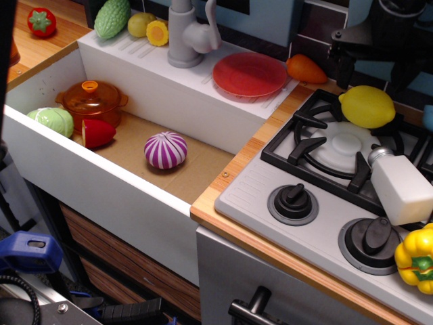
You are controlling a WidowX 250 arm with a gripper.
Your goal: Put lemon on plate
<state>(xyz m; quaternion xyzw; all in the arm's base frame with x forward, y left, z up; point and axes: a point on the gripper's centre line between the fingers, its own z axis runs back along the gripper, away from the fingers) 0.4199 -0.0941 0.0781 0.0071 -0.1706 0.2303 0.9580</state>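
Lemon (367, 106) lies on the black grate of the back burner (342, 145), up on the stove (325, 203) at the right of the counter (270, 128). Its long axis runs roughly left to right across the view, with a small nub at the left end, toward the plate; the right end is rounded.

Directly above and behind it hangs the dark end effector (373, 51), at the top right edge of the view. Its fingers hang above the lemon, not down around it, but how wide they stand cannot be told from this angle.

Left of the lemon, an orange carrot-like piece (306, 68) lies on the wood, and just beyond it the red plate (249, 74) rests flat on the white ledge behind the sink (40, 145), beside the grey tap (187, 34). Nothing lies on the plate.

In front of the lemon a white shaker (400, 187) lies tilted across the grate, and a yellow pepper (418, 258) sits at the stove's near right corner, by two black knobs (293, 201).

Down in the sink are a purple striped onion (166, 149), an orange pot (91, 101), a red slice (98, 133) and a pale green vegetable (53, 120). A bumpy green gourd (112, 17) lies at the ledge's far left.
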